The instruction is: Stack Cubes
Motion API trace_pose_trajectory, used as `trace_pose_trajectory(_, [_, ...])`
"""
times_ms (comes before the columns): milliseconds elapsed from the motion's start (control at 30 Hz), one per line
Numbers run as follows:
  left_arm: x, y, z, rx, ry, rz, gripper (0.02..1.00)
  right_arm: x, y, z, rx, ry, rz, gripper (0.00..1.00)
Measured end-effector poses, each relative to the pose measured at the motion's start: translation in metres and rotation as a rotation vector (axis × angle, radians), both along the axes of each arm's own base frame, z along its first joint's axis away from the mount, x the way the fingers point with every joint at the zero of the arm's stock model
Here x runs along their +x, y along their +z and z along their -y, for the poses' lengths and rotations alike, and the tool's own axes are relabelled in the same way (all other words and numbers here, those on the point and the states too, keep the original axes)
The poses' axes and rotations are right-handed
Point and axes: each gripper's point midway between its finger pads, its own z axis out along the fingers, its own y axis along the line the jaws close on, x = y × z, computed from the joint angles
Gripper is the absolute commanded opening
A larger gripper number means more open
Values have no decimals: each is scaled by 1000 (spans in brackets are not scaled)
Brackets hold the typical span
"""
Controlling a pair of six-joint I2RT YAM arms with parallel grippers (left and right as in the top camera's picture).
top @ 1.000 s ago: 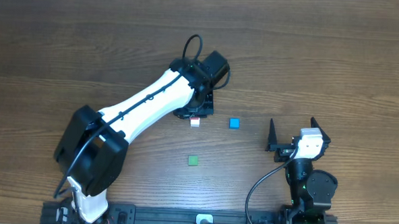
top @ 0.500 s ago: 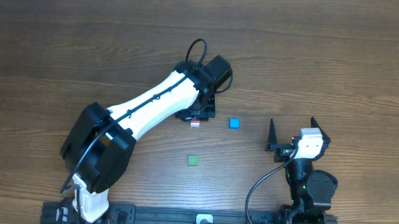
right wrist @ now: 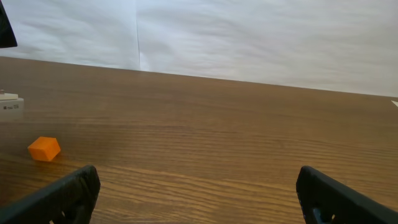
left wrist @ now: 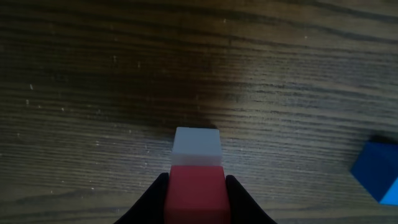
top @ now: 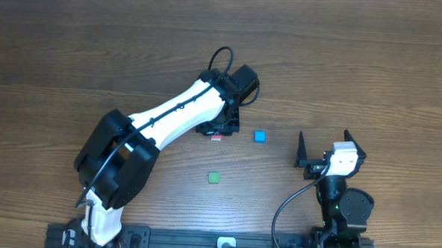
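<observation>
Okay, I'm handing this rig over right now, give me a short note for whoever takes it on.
Left gripper: shut on the red cube, close to the blue cube.
Right gripper: open, holding nothing, near its own base.
Cubes: the blue cube and the green cube lie apart on the table, each alone. An orange cube lies in front of the right wrist camera.
Done: red cube gripped and set on the white cube.
Left: release red on the white cube, then add the rest.

Matt wood-grain table (top: 75,43); red cube (left wrist: 196,190) perhaps smooth plastic.
</observation>
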Motion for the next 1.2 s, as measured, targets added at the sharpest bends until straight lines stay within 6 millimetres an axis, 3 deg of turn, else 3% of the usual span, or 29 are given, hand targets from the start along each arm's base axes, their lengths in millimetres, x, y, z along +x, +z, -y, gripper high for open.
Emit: trace_pose_trajectory(1200, [3,0,-3,16,12,16,49,0,0,0,0,0,0,991])
